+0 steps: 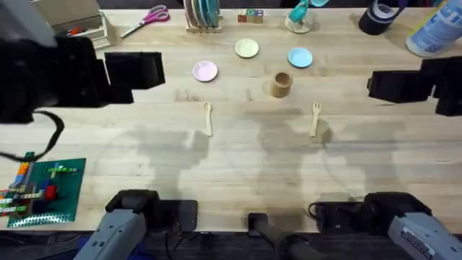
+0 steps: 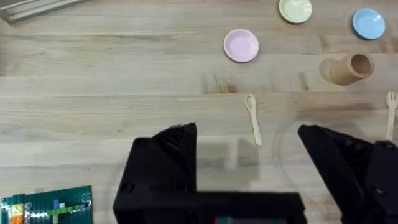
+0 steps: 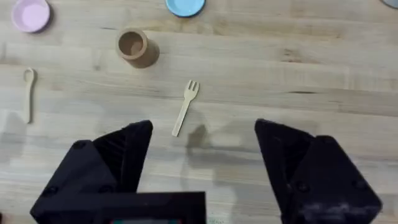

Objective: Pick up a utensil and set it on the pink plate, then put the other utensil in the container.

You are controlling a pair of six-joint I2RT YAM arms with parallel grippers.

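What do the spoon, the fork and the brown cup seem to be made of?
The spoon and fork look like pale, unfinished wood: matte, flat and thin. The cup is tan-brown and matte, which suggests wood or cardboard; the views do not settle which.

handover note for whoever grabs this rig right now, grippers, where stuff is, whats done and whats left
Left gripper: open, empty, above the table near the spoon.
Right gripper: open, empty, above the table near the fork.
Spoon lies flat on the table, in front of the pink plate, apart from it.
Fork lies flat on the table, to the right of the cup and nearer the arms' bases.
Cup stands upright between the pink plate and the blue plate; looks empty in the right wrist view.
Done: nothing yet.
Left: spoon onto pink plate, fork into cup.
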